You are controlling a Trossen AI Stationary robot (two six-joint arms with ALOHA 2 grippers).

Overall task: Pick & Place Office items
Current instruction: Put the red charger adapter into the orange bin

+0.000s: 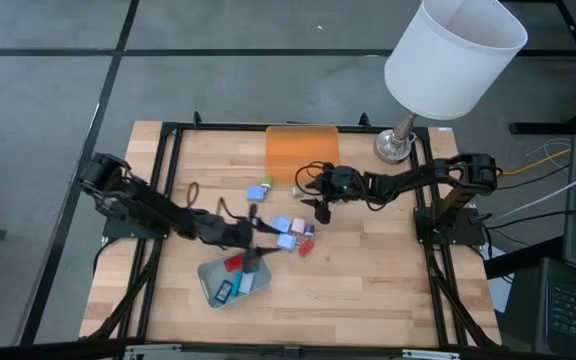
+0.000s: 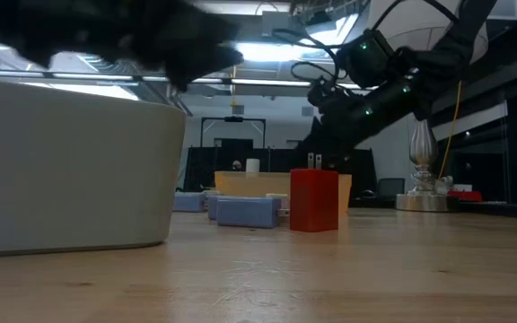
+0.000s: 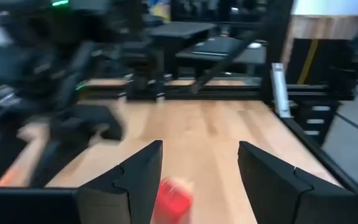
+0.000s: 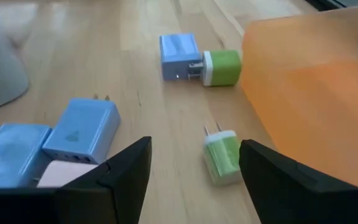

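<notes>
The office items lie scattered mid-table: a blue block (image 1: pixel 258 192) and green block (image 1: pixel 266 183), a green piece (image 1: pixel 296 190), pale blue blocks (image 1: pixel 280 225), a pink piece (image 1: pixel 298 228) and a red piece (image 1: pixel 305 247). My left gripper (image 1: pixel 253 260) is open just beyond the far right corner of the grey tray (image 1: pixel 208 275), which holds a red piece (image 1: pixel 233 263) and blue pieces (image 1: pixel 246 283). In the left wrist view a blurred red piece (image 3: pixel 174 198) shows below the open left gripper (image 3: pixel 201 149). My right gripper (image 1: pixel 320 210) is open above the small green plug piece (image 4: pixel 221 158), its fingers either side without touching.
The orange tray (image 1: pixel 303 150) sits at the table's far edge, close beside the right gripper. A lamp with a white shade (image 1: pixel 453 55) stands on its metal base (image 1: pixel 396 145) at the far right. Black frame rails (image 1: pixel 168 180) run along both sides. Bare wood (image 1: pixel 388 290) lies toward the near right.
</notes>
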